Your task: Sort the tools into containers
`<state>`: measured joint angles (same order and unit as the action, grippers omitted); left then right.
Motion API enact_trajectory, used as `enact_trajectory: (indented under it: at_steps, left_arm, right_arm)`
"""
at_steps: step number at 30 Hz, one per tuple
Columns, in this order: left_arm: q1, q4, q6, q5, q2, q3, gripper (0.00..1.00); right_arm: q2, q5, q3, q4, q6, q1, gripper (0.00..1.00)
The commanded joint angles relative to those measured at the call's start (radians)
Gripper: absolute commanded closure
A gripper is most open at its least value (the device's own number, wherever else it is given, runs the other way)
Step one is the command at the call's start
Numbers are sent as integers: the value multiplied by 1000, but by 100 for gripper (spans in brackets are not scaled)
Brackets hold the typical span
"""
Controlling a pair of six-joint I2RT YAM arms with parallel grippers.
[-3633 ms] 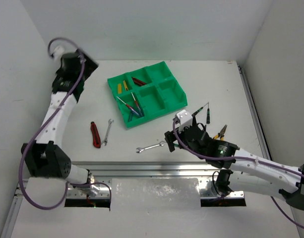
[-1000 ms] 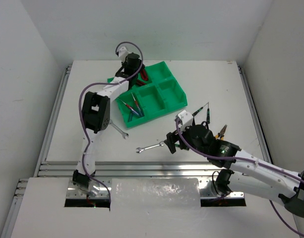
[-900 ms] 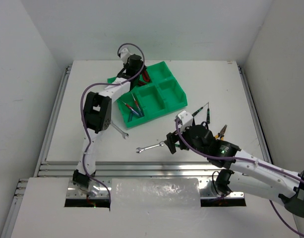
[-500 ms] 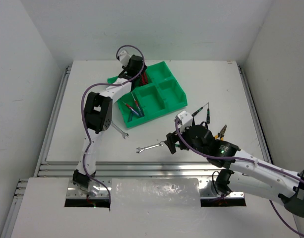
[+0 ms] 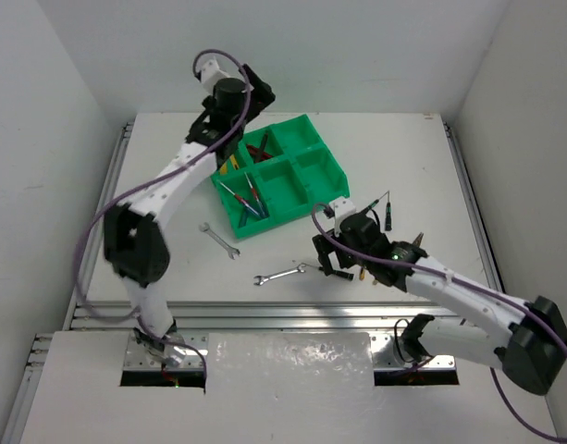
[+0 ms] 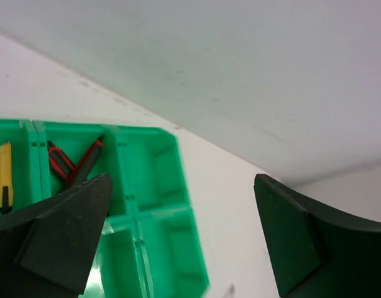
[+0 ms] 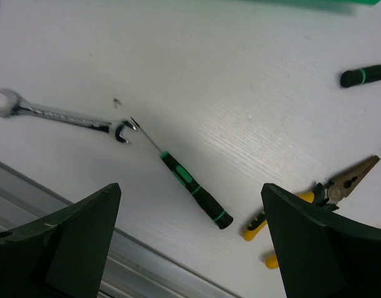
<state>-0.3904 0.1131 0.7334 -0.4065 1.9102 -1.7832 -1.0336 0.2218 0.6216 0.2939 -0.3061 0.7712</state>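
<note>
Left end effector (image 5: pixel 255 94) hangs high over the far-left corner of the green tray (image 5: pixel 297 215), fingers spread wide; the left wrist view confirms nothing sits between them. Below it the red-handled knives (image 6: pixel 72 164) lie crossed in the far middle compartment, with the yellow knife (image 6: pixel 5 177) in the compartment beside. On the table (image 5: pixel 191 273), left of centre, lies one wrench (image 5: pixel 218 239); a second wrench (image 5: pixel 281 274) lies nearer the right arm.

Right end effector (image 5: pixel 326 262) hovers, likewise released and empty, over a green-banded screwdriver (image 7: pixel 191 181), which looks like the pick in hand. To do it well, I judge the wrist should turn so the fingers close across the slanted handle on its thick part, clear of the second wrench, whose open end sits just beside the tip. Pliers (image 7: pixel 314 197) lie just right of it.

Both the right wrist view and the top view show that closeness. Only the top view shows the first wrench and the screwdrivers (image 5: pixel 248 199) in the near-left compartment.
</note>
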Motion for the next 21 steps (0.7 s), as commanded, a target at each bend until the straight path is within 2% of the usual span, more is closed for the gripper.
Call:
enact_trajectory:
  at_steps: [1, 2, 3, 4, 5, 7, 8, 11, 14, 18, 20, 21]
  left_arm:
    - [-16, 77, -84, 75, -316, 143, 2]
    - [-16, 82, -83, 90, -379, 280, 2]
    - [-16, 80, -77, 104, -518, 359, 2]
    - [-18, 71, -71, 130, -590, 431, 2]
    - [-18, 68, -65, 141, -728, 575, 1]
    - [-16, 74, -55, 156, -851, 695, 0]
    - [-18, 106, -55, 156, -955, 785, 0]
    - [-16, 195, -83, 158, -1098, 882, 0]
    - [-16, 333, -147, 144, -1154, 872, 0]
    - [-16, 442, -236, 94, -1215, 861, 0]
    - [-18, 477, -276, 81, -1241, 858, 0]
    - [-16, 482, -294, 84, -1246, 863, 0]
  right_arm:
    - [-136, -56, 111, 88, 48, -19, 7]
    - [-170, -67, 131, 131, 64, -21, 9]
    - [-221, -76, 156, 139, 73, -24, 9]
    - [-241, -94, 165, 145, 85, -29, 11]
    - [-261, -158, 177, 161, 132, -35, 11]
    - [-333, -200, 223, 204, 185, -38, 14]
    - [-359, -203, 240, 253, 229, -39, 19]
    - [-460, -179, 276, 309, 280, -41, 29]
    - [-552, -171, 286, 330, 286, -43, 37]
    - [-629, -176, 271, 304, 286, -43, 57]
    - [-663, -165, 273, 297, 288, -43, 58]
    - [-671, -171, 277, 301, 289, -44, 68]
